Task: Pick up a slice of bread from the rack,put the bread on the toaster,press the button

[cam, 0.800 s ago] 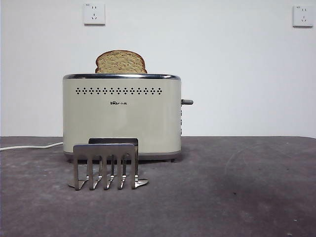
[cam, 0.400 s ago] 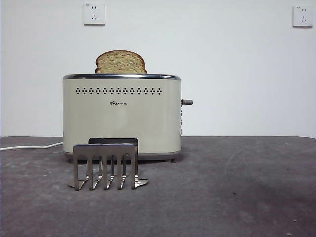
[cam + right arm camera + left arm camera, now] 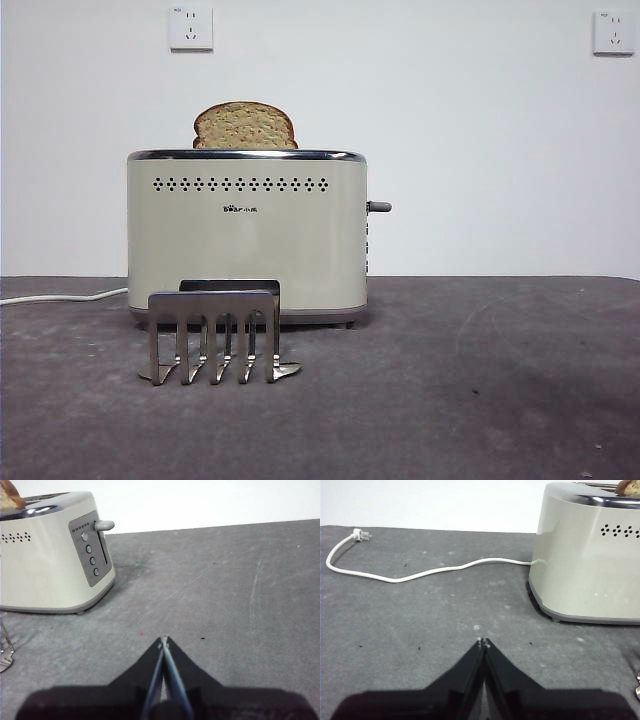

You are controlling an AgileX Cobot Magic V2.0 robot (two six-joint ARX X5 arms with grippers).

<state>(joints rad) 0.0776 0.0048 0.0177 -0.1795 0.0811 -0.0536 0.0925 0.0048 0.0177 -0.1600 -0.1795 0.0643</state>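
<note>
The slice of bread [image 3: 245, 126] stands upright in a slot of the cream toaster [image 3: 246, 240], its domed top above the chrome rim. Its corner shows in the left wrist view [image 3: 629, 486] and in the right wrist view [image 3: 10, 498]. The silver rack [image 3: 213, 335] stands empty in front of the toaster. The toaster's grey lever [image 3: 379, 207] is at its right end, high up, above round buttons [image 3: 90, 555]. My left gripper [image 3: 483, 642] is shut and empty, over the mat left of the toaster [image 3: 590, 555]. My right gripper [image 3: 163, 640] is shut and empty, right of the toaster [image 3: 50, 555].
The white cord [image 3: 420, 572] runs from the toaster across the mat to its unplugged plug [image 3: 361, 535]. Two wall sockets [image 3: 191, 28] [image 3: 612, 32] are on the white wall behind. The dark grey mat [image 3: 480, 380] covers the table.
</note>
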